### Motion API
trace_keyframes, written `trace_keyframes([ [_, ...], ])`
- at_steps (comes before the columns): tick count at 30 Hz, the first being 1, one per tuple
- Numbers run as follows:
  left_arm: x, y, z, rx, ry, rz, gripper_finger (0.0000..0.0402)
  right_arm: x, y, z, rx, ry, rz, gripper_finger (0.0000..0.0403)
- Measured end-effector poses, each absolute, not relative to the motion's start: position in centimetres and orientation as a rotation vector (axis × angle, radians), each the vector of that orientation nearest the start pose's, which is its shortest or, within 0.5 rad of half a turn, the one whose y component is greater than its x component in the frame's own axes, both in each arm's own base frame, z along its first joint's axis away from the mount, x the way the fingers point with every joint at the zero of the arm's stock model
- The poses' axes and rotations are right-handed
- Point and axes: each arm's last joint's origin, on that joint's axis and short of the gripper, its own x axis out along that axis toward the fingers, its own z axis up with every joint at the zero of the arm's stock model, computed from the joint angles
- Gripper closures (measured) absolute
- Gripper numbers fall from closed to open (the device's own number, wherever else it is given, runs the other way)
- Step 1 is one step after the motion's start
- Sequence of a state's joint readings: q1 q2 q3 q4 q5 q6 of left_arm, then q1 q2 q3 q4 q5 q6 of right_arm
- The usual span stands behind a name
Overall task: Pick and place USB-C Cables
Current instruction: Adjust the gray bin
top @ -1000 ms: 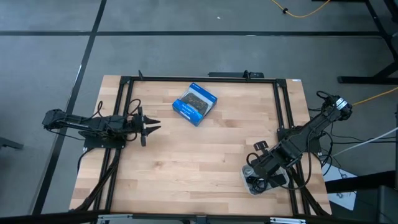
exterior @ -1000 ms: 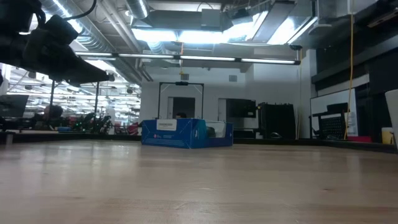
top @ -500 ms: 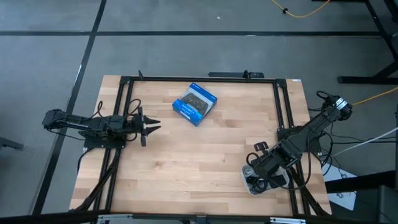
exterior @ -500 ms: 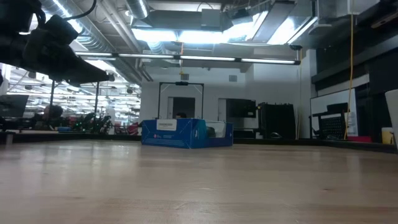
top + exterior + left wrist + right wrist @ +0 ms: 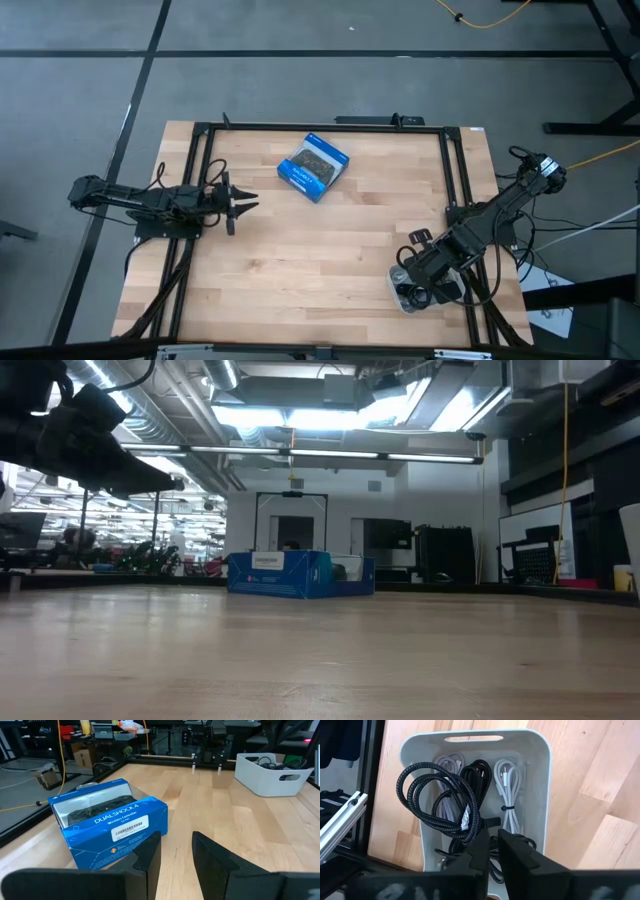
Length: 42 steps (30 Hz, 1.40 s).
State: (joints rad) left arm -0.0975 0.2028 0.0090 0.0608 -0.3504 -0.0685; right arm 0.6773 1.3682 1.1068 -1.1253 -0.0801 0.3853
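1. The table (image 5: 300,250) fills the middle of the high view, its wood top mostly bare.
2. The left arm waits at the frame's left edge. Its left gripper (image 5: 243,201) hangs over the table's left side, jaws spread with nothing between them, aimed toward the box.
3. The right arm reaches in from the right edge down to the lower right corner, where its right gripper (image 5: 491,842) hangs over the bin.
4. The box (image 5: 313,166), blue and black, lies at upper centre of the table, well apart from both grippers. It is not a task thing.
5. The bin (image 5: 537,780), pale grey, sits at the table's lower right corner. In the right wrist view it fills the centre.
6. The cables lie in the bin: pale ones (image 5: 507,780) side by side, more black beneath.
7. A black coil (image 5: 437,795) stands raised above the others at left of centre in the wrist view. The right jaws stand nearly together, held above the cables with nothing between them.
8. Step in hand, as I judge it: the pick, with the grip on a cable still to come.
9. The next move calls for opening the jaws and lowering to a cable, then a straight lift clear of the bin, watching that the loops do not snag a neighbour, then a carry to the open wood.
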Motion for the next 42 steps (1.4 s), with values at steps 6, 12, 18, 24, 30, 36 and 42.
trace_keyframes([
  [6, 10.8, -0.1, 15.6, -0.038, 0.122, 0.257, 0.0299, 18.4, 15.0, 26.3, -0.093, 1.419, 0.324, 0.031],
  [12, 10.8, -0.1, 15.6, -0.038, 0.122, 0.257, 0.0299, 18.6, 14.7, 26.3, -0.204, 1.357, 0.273, 0.0264],
  [18, 10.8, -0.1, 15.6, -0.038, 0.122, 0.257, 0.0299, 18.7, 14.7, 26.3, -0.182, 1.339, 0.232, 0.0263],
  [24, 10.8, -0.1, 15.6, -0.038, 0.122, 0.257, 0.0299, 18.8, 14.8, 26.3, -0.088, 1.332, 0.169, 0.0263],
  [30, 10.8, -0.1, 15.6, -0.038, 0.122, 0.257, 0.0299, 20.5, 15.6, 26.9, -0.065, 1.087, 0.105, 0.0263],
  [36, 10.8, -0.1, 15.6, -0.038, 0.122, 0.257, 0.0299, 21.9, 16.7, 28.0, -0.193, 0.878, 0.284, 0.0263],
  [42, 10.8, -0.1, 15.6, -0.038, 0.122, 0.257, 0.0299, 22.7, 15.7, 25.3, -0.157, 0.847, 0.261, 0.0263],
])
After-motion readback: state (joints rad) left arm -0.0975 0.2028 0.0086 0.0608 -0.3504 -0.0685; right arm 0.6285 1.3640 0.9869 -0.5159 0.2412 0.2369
